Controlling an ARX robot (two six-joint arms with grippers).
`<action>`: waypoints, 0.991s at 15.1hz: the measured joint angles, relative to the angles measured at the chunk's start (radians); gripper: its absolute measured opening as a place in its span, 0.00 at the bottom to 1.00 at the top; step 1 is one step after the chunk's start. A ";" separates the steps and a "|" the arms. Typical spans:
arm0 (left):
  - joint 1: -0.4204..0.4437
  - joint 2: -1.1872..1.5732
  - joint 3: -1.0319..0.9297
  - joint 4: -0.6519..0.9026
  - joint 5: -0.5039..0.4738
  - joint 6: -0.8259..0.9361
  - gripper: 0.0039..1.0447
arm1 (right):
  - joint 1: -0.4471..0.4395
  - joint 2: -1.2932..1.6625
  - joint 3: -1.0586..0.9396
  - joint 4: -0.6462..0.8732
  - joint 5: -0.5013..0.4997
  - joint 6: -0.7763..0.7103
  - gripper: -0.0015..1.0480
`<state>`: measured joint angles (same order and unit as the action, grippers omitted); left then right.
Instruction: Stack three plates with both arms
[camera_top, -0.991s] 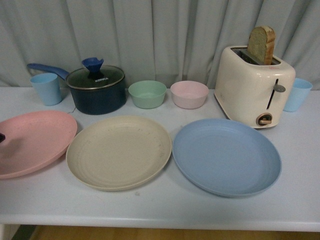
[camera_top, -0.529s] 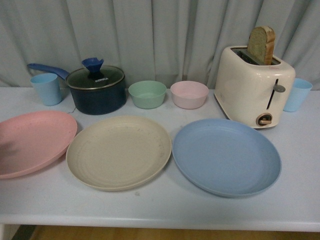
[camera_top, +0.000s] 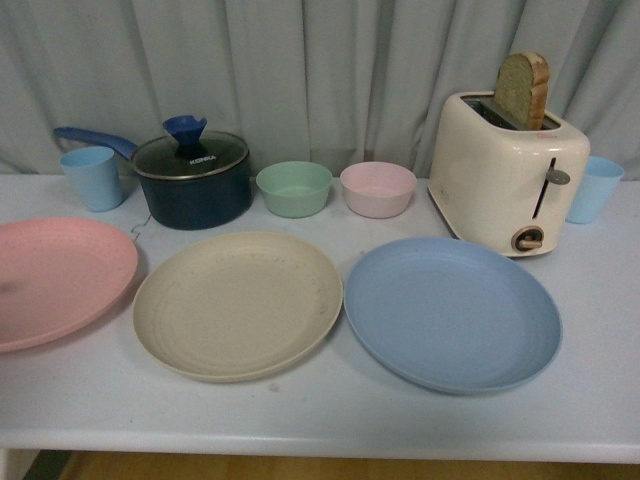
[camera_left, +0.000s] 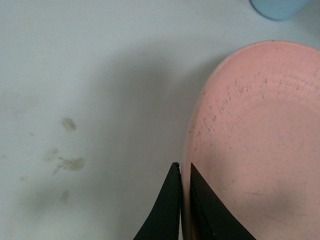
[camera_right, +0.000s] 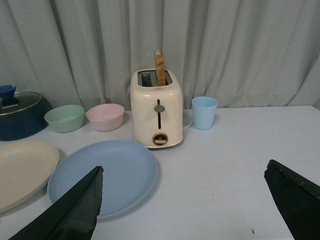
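The left hand (camera_left: 183, 167) pinches the rim of the pink plate (camera_left: 250, 150), a grip only its wrist camera shows. The right hand (camera_right: 184, 172) gapes wide, empty, over the worktop (camera_right: 225, 165). The front view lines up all three: pink plate far left, beige plate (camera_top: 238, 305) middle, blue plate (camera_top: 452, 312) right.

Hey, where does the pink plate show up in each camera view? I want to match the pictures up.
Front view: the pink plate lies at the far left, cut off by the picture's edge.
Left wrist view: the pink plate is close up, its rim between the fingers of the left claw.
Right wrist view: not in it.
Shared landmark: the light blue cup beyond the plate, whose edge also shows in the left wrist view.
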<state>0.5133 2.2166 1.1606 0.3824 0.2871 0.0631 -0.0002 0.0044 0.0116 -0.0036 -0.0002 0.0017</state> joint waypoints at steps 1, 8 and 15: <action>0.009 -0.064 -0.012 -0.020 -0.005 0.035 0.02 | 0.000 0.000 0.000 0.000 0.000 0.000 0.94; -0.164 -0.413 -0.188 -0.024 0.087 0.065 0.02 | 0.000 0.000 0.000 0.000 0.000 0.000 0.94; -0.515 -0.314 -0.200 0.040 -0.042 -0.087 0.02 | 0.000 0.000 0.000 0.000 0.000 0.000 0.94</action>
<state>-0.0013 1.9022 0.9604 0.4225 0.2455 -0.0242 -0.0002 0.0044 0.0116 -0.0040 0.0002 0.0021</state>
